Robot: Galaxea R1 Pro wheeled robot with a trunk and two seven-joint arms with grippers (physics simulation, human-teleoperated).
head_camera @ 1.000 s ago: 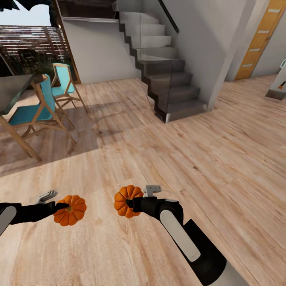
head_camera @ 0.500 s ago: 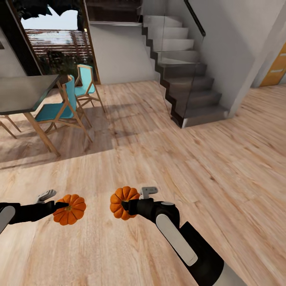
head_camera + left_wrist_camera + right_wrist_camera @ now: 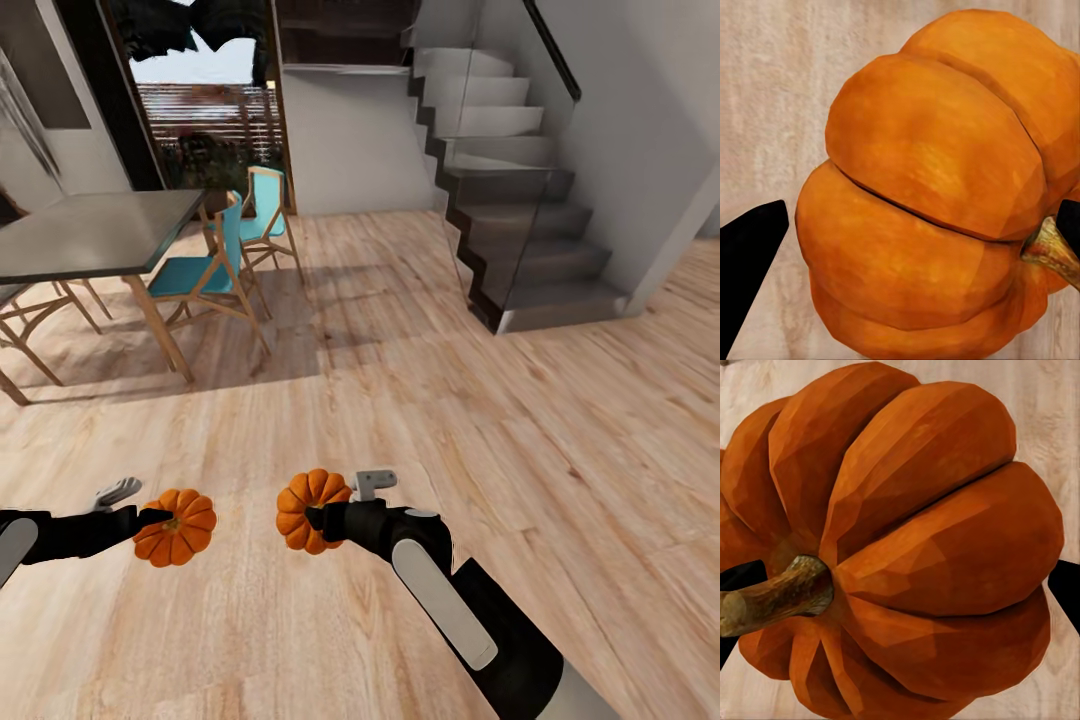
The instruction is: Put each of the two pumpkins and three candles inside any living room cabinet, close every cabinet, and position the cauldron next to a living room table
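My left pincer (image 3: pixel 160 520) grips one round, ribbed bright-orange pumpkin (image 3: pixel 176 527) and my right pincer (image 3: pixel 318 517) grips the other ribbed orange pumpkin (image 3: pixel 309 508), both held above the pale wooden plank floor (image 3: pixel 420 420), with a grey-topped wooden-legged table (image 3: pixel 90 232) well beyond my left pincer.

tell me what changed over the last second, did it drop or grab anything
Nothing was dropped or grabbed. The whole view swung toward the robot's left: the staircase, dining table and blue chairs slid rightward in the picture, which is the camera turning, not the furniture moving. The left gripper still holds its pumpkin and the right gripper still holds its pumpkin, both over the wood floor.
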